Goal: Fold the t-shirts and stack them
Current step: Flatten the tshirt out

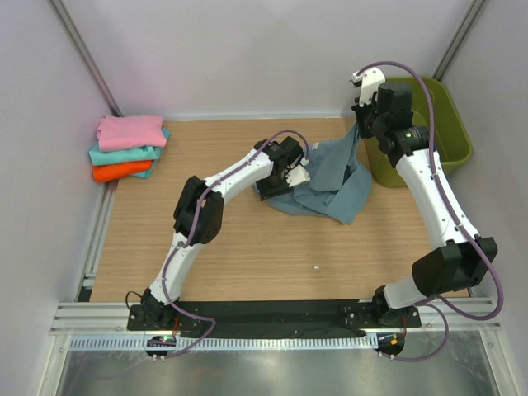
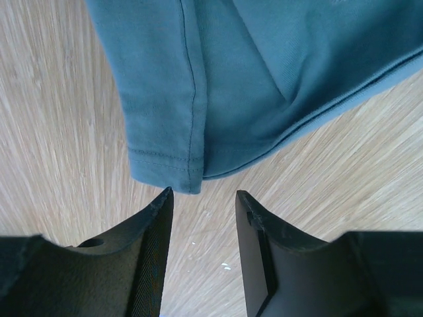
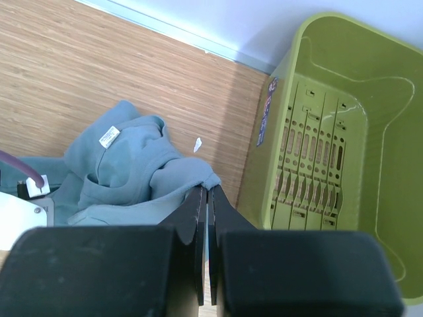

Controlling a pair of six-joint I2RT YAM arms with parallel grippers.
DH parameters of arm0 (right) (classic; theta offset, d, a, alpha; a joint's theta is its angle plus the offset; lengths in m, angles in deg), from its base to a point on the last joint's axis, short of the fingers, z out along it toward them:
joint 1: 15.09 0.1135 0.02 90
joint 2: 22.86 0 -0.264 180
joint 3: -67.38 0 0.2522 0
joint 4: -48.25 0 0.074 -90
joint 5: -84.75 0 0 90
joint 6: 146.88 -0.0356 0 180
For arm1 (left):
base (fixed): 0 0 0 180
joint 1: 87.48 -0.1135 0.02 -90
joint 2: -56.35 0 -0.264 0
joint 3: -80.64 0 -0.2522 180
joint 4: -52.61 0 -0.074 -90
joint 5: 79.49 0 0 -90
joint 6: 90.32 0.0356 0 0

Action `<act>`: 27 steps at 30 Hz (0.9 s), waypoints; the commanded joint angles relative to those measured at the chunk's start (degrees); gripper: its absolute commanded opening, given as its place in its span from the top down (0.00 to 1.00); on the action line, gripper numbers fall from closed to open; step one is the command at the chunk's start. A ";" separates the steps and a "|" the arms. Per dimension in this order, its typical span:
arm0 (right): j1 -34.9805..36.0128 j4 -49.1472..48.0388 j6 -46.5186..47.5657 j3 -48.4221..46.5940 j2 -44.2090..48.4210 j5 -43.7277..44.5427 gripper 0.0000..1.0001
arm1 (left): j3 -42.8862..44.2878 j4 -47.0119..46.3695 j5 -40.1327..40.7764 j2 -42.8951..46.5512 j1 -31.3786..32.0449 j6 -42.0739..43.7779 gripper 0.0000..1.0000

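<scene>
Hanging from the right gripper (image 1: 360, 125), one end of the slate blue-grey t-shirt (image 1: 334, 186) rises off the wooden table (image 1: 247, 247) at about 2 o'clock from the table's middle. The rest of the shirt lies crumpled on the wood just right of centre. In the right wrist view the two fingers are pressed flat together, with a fold of the cloth caught at their tips. The white neck label (image 3: 109, 136) faces up on the bunched fabric below. The olive-green plastic basket (image 1: 456, 124) stands just beside that gripper, at 3 o'clock from it, against the back wall.

At the shirt's 9 o'clock edge the left gripper (image 1: 291, 176) sits low over the table. Its jaws stand partly apart with nothing between them. In the left wrist view a stitched hem corner of the shirt lies flat on the wood directly ahead of the fingertips, near them but not touching.

Well apart from all this, at 10 o'clock in the table's far left corner, folded shirts are stacked: the pink t-shirt (image 1: 129, 130) on top, the teal t-shirt (image 1: 124, 153) under it, then the orange t-shirt (image 1: 120, 171), with teal-blue cloth showing beneath.
</scene>
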 commanded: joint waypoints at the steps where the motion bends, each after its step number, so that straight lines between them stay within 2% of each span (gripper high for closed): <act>1: -0.75 -3.47 -0.69 -0.28 2.79 -0.06 0.99 | 2.12 0.33 -0.52 -0.26 -0.05 0.91 0.56; 27: -2.51 -4.26 -1.48 3.06 4.02 -0.06 0.99 | 6.86 0.59 0.27 -3.42 -1.90 1.09 0.61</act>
